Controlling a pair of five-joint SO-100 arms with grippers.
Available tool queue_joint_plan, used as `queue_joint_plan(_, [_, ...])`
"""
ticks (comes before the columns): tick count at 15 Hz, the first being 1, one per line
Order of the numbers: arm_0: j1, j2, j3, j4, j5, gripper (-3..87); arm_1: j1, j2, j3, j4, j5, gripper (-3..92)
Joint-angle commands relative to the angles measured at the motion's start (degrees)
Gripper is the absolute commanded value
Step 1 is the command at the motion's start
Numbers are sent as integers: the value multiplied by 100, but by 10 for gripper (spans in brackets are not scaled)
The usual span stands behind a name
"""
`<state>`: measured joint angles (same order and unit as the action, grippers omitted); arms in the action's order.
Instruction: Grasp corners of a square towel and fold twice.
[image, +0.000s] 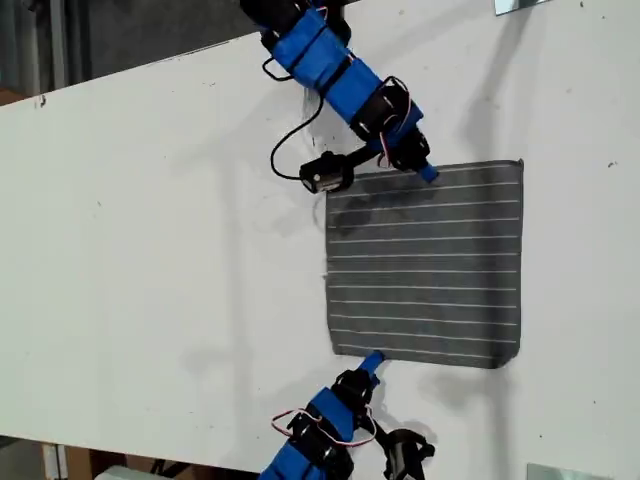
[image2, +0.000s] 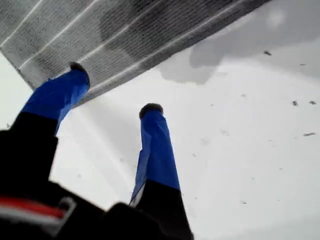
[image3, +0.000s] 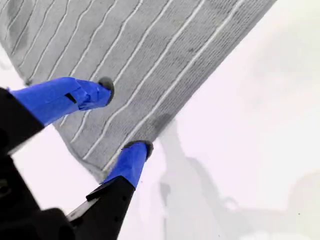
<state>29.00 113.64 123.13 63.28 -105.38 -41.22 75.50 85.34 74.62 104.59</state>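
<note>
Found my first tool (image2: 114, 87) with its jaws apart and nothing between them, one fingertip (image2: 77, 70) over the hem of the towel (image2: 100, 35), the other over bare bench (image2: 240, 150) just outside that hem. Matched it, by the dark shadow patch on the cloth, to the arm at the top of the exterior view, tool (image: 425, 170) at the towel's upper edge.

Found my second tool (image3: 122, 119) spread likewise and clamped on nothing: one fingertip (image3: 106, 90) over striped cloth, the other (image3: 140, 147) right at the border, straddling the edge close to a corner (image3: 100, 175). Took this for the arm at the bottom of the exterior view, tool (image: 372, 358) at the lower edge.

Saw the towel (image: 425, 265) lying flat and unfolded on the bench (image: 150, 250), toward the exterior view's right, white stripes running across that view from left to right. Placed each tool on its own side of the cloth, edges facing across it, both nearer the exterior view's left corners (image: 335, 350) than the right ones (image: 517, 362); the second sat closer to its corner than the first.

Judged no fold made yet and the grasp not closed. Reckoned the coming move would take each tool, still empty, along its hem toward the exterior view's right edge.
</note>
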Motion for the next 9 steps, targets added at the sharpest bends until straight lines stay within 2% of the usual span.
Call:
queue_joint_plan(1, [369, -237, -431, -202, -202, 206, -448, -501, -1011, -88, 220, 266])
queue_joint_plan(4, [800, -1099, -1081, -246, -527, 205, -844, -1151, -1318, -809, 483, 265])
queue_joint_plan(9, [1512, -3146, -2962, -185, -1037, 209, -1020, -1863, -2074, -1020, 545, 265])
